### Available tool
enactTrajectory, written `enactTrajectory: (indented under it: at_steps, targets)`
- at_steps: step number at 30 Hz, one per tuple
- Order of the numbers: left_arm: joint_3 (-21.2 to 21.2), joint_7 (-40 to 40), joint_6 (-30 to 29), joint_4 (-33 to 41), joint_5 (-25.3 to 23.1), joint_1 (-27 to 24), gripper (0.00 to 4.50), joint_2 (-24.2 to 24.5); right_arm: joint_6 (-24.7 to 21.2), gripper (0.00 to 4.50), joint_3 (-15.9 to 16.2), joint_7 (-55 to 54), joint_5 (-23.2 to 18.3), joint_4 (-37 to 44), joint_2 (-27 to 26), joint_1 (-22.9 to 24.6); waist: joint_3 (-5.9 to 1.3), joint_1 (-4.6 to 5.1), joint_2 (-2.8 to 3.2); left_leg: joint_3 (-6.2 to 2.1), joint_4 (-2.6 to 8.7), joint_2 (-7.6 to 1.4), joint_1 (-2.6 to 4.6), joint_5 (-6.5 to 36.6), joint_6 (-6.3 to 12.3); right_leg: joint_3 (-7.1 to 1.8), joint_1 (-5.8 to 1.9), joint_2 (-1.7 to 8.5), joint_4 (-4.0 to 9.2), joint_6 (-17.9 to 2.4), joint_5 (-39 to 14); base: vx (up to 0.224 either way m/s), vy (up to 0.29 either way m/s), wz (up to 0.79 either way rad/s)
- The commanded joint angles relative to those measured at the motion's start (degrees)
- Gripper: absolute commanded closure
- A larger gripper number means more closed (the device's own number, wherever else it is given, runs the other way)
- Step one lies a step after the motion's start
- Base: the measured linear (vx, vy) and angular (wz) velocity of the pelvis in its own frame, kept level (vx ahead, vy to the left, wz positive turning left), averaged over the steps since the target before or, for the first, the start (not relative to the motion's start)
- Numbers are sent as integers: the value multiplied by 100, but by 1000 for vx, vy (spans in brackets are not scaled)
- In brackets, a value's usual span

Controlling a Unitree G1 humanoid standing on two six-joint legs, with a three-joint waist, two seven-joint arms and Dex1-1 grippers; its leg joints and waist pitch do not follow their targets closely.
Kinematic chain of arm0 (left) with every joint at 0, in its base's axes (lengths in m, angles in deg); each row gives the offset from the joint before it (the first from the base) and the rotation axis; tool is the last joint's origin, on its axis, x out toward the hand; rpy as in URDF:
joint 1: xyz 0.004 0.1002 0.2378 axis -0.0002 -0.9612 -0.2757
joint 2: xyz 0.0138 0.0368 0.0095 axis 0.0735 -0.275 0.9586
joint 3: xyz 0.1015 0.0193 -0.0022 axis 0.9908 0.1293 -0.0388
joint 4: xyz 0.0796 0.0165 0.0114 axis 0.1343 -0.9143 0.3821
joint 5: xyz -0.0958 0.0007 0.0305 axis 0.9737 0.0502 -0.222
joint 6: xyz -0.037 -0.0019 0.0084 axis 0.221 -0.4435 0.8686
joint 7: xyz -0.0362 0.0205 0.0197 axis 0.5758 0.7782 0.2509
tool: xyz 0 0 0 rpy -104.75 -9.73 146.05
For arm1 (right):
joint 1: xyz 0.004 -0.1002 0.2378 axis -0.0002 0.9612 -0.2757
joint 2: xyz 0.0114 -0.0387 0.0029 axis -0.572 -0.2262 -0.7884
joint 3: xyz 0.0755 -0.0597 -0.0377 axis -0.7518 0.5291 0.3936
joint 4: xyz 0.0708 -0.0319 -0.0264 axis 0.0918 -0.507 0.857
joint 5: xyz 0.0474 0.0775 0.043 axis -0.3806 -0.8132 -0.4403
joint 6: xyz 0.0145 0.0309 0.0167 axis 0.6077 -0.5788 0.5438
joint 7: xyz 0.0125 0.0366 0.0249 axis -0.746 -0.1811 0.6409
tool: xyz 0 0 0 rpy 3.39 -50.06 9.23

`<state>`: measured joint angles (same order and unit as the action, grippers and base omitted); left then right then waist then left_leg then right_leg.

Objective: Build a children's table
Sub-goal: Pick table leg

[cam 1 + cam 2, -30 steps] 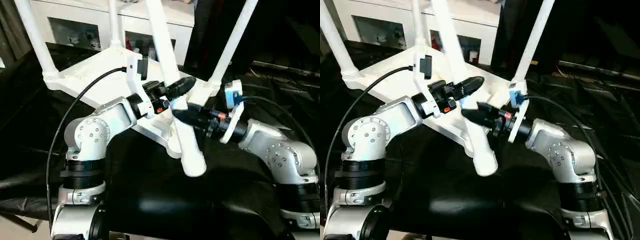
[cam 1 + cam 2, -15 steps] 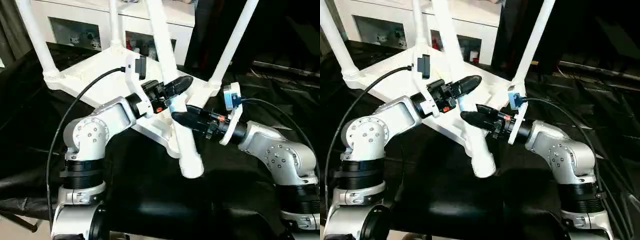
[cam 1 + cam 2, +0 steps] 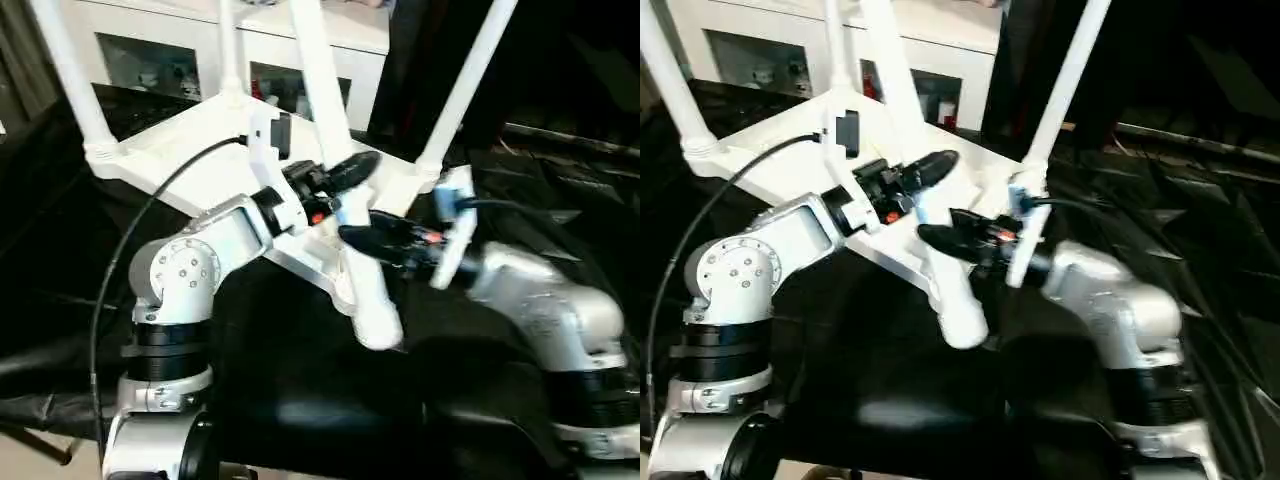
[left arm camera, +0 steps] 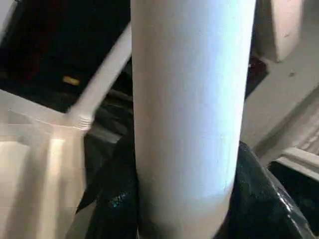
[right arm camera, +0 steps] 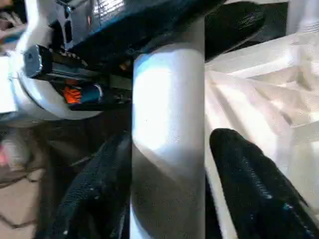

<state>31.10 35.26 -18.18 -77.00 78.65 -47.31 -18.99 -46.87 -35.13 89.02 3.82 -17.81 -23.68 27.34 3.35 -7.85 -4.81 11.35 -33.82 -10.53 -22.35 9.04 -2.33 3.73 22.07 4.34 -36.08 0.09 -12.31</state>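
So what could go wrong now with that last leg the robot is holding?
1. The loose leg is tilted, its thick end hanging off the near corner socket, not seated. Pushed like that, it might jam or skid off.
2. Both the left gripper and right gripper hold it close together; if either slips, the long leg could swing into the standing legs.
3. The upside-down tabletop lies flat, but pressing might shift it.

Head stereo looks down; wrist cameras close on shared leg (image 4: 192, 114).
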Motion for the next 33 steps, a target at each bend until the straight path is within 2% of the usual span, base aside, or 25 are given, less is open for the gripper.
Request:
enactTrajectory:
  at_steps: [1,2,3,5,6,7,10,11,13,15,17,18,19,22,23,24,28,30,32,33]
  targets:
    - [194,-52,109,183,-163,93,273,21,168,152,136,-565,533,-209,-29,-141,-370,39,-5,-160,399,-292,159,886,-371,-286,-203,416,466,-609,-867,0,0,0]
    - [217,-61,131,185,-201,99,273,32,194,148,198,-714,670,-249,-50,-160,-371,36,13,-162,398,-294,168,925,-396,-286,-201,425,468,-598,-923,0,0,0]
    - [280,-134,208,186,-334,116,273,64,404,146,352,-1051,1009,-338,-163,-168,-375,50,34,-167,399,-302,168,971,-460,-294,-190,428,469,-560,-905,0,0,0]
    - [331,-183,223,168,-413,131,273,100,427,146,419,-1188,1100,-287,-246,-132,-375,65,30,-171,413,-295,167,970,-491,-288,-195,421,453,-562,-842,0,0,0]
    - [351,-255,235,144,-477,140,273,108,361,146,378,-1273,1045,-244,-341,-100,-372,65,30,-163,411,-299,202,1086,-502,-291,-174,404,454,-582,-806,0,0,0]
    - [358,-283,240,135,-501,144,273,110,335,146,360,-1306,1022,-228,-379,-87,-366,56,44,-164,420,-303,203,1143,-502,-294,-169,405,458,-580,-829,0,0,0]
    - [461,-258,294,103,-639,145,273,188,304,146,437,-1496,1174,-245,-472,-85,-353,57,41,-179,447,-303,195,1349,-553,-291,-160,409,483,-484,-1076,0,0,0]
    - [458,-280,325,75,-669,150,273,176,272,146,595,-1502,1306,-269,-433,-102,-351,49,32,-183,450,-308,209,1483,-611,-295,-147,421,507,-404,-1309,0,0,0]
    - [447,-300,368,54,-708,169,273,151,205,146,707,-1650,1470,-343,-431,-144,-345,49,36,-187,457,-304,203,1534,-649,-302,-140,423,517,-345,-1395,0,0,0]
    - [481,-319,439,42,-801,186,273,168,11,146,942,-1860,1803,-416,-330,-233,-342,65,39,-199,467,-299,196,1556,-686,-298,-138,415,522,-298,-1466,0,0,0]
    - [506,-325,467,34,-836,194,273,188,-67,146,983,-1890,1845,-424,-307,-249,-345,57,24,-196,461,-303,207,1590,-694,-303,-126,428,518,-281,-1471,0,0,0]
    - [554,-325,542,-5,-931,215,273,232,-324,146,1027,-1985,1884,-439,-273,-278,-349,60,30,-197,464,-303,202,1549,-690,-304,-130,422,512,-283,-1393,0,0,0]
    - [554,-325,542,-5,-931,215,273,232,-324,146,1027,-1985,1884,-439,-273,-278,-349,55,35,-199,464,-303,207,1532,-689,-303,-126,416,512,-278,-1355,0,0,0]
    - [545,-325,649,-83,-1034,284,273,292,-658,146,1102,-1926,1875,-364,-162,-286,-359,41,34,-189,456,-299,204,1446,-687,-306,-137,405,485,-296,-1099,0,0,0]
    - [532,-320,660,-94,-1052,301,273,296,-698,146,1105,-1902,1875,-344,-154,-280,-372,35,29,-186,449,-298,192,1317,-687,-305,-159,408,457,-317,-863,0,0,0]
    - [485,-306,658,-109,-1037,346,273,297,-894,146,1039,-1839,1738,-286,-164,-261,-376,36,27,-183,443,-289,179,1229,-673,-302,-173,406,442,-351,-721,0,0,0]
    - [352,-311,636,-114,-970,421,273,265,-1190,146,949,-1747,1578,-185,-150,-263,-382,35,23,-174,424,-284,180,1109,-618,-302,-186,410,428,-427,-565,0,0,0]
    - [316,-304,654,-134,-965,447,273,292,-1247,181,949,-1702,1568,-145,-125,-270,-375,32,17,-171,424,-283,177,1113,-615,-299,-191,412,436,-442,-603,0,0,0]
    - [307,-295,680,-157,-956,458,273,322,-1251,181,964,-1669,1567,-125,-101,-275,-374,30,21,-172,426,-291,184,1158,-629,-301,-181,420,442,-438,-690,0,0,0]
    - [303,-283,696,-176,-948,467,273,346,-1260,200,984,-1630,1560,-105,-76,-284,-377,23,47,-175,424,-289,187,1176,-638,-302,-182,422,443,-438,-707,0,0,0]
